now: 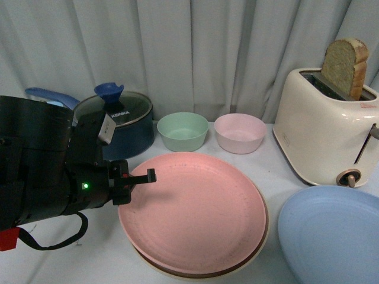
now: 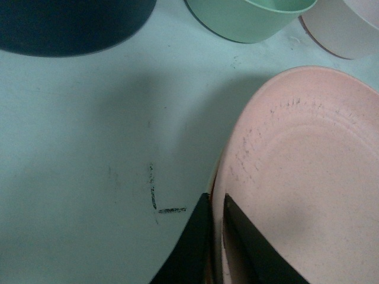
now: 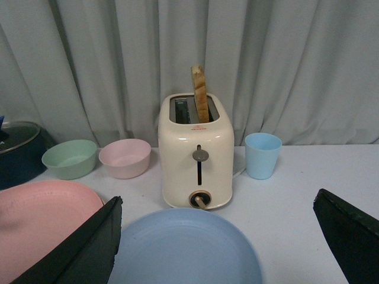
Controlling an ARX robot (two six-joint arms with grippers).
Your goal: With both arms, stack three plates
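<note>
Holding my left gripper [image 2: 217, 204] clamped on the rim of the large round matte pink plastic plate [image 1: 195, 213], which lies atop the cream-beige round plastic plate [image 1: 155, 267], I have my right gripper [image 3: 217, 204] spread wide over the light blue round plastic plate [image 3: 183, 248] just right of that stack.

Bare table [image 2: 77, 148] left of pink plate [image 1: 195, 213], green bowl [image 1: 183, 130] and pot [image 1: 127, 127] behind, toaster [image 1: 323, 133] crowding blue plate [image 1: 331, 236]

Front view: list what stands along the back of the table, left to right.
blue pot → green bowl → pink bowl → toaster, with a bread slice standing in its slot
</note>
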